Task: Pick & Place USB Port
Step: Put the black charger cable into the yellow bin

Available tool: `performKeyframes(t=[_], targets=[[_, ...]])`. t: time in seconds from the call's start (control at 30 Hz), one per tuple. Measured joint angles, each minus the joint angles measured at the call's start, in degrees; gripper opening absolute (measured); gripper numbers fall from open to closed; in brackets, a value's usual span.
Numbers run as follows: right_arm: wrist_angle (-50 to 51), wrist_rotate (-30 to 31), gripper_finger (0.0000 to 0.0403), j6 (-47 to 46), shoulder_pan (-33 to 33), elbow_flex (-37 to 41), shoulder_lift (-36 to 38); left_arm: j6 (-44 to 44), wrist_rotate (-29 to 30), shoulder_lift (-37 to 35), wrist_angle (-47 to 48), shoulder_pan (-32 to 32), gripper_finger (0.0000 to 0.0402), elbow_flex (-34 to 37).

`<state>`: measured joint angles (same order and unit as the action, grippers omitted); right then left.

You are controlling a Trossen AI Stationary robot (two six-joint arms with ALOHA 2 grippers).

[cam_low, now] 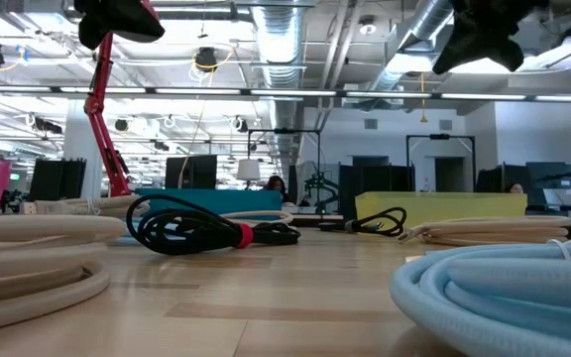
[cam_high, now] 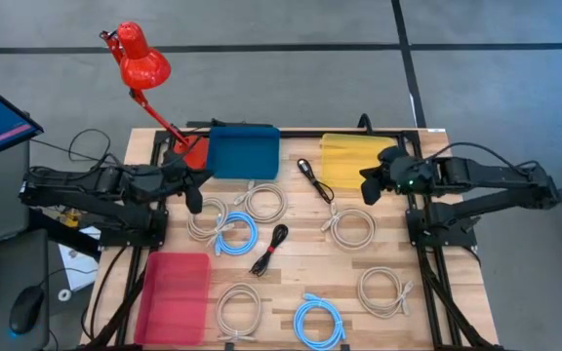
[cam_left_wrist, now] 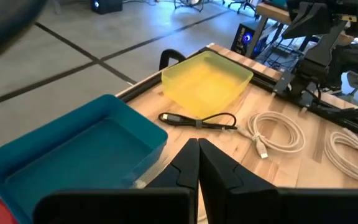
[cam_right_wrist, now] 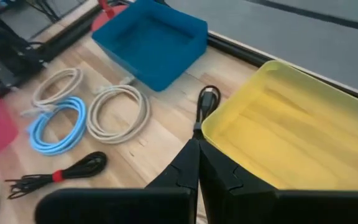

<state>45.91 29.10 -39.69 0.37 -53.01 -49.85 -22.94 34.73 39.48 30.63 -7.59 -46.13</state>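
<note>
Lying loose — black USB cable (cam_high: 311, 179): stretched on the desk (cam_high: 301, 255) between the blue bin (cam_high: 243, 152) and the yellow bin (cam_high: 352, 160), touched by neither gripper.
Second black cable (cam_high: 270, 250): bundled with a red tie, mid-desk, near a blue coil (cam_high: 234, 235).
Left gripper (cam_high: 194, 195): fingers pressed together, empty, hung beside the blue bin's near corner.
Right gripper (cam_high: 370, 189): fingers also shut, nothing held, over the yellow bin's edge.
Other cables: white coils (cam_high: 264, 202) and another blue coil (cam_high: 319, 322) scattered about.
Red bin (cam_high: 175, 294): at the desk's front left.
Red lamp (cam_high: 140, 60): stood at the back left corner.
</note>
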Motion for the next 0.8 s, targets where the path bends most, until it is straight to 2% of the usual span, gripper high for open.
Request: performKeyframes(t=[0.23,0.43,0.6,0.8], targets=[[-0.1,2.5,0.0000,-3.2,2.8,-2.3,-7.8,0.0,-0.3,0.3,-0.2,0.0,0.0004,0.0],[-0.5,2.1,0.0000,1.8,2.9,-3.7,-13.1,0.0,-1.1,0.3,-0.5,0.0,0.0004,0.0],[-5.7,-4.6,0.0000,11.1,2.9,-3.7,-16.0,0.0,-1.1,0.3,-0.7,0.0,0.0004,0.0],[-10.6,-4.7,0.0000,8.2,1.3,-3.7,-19.9,0.0,-1.1,0.3,-1.1,0.0,0.0004,0.0]])
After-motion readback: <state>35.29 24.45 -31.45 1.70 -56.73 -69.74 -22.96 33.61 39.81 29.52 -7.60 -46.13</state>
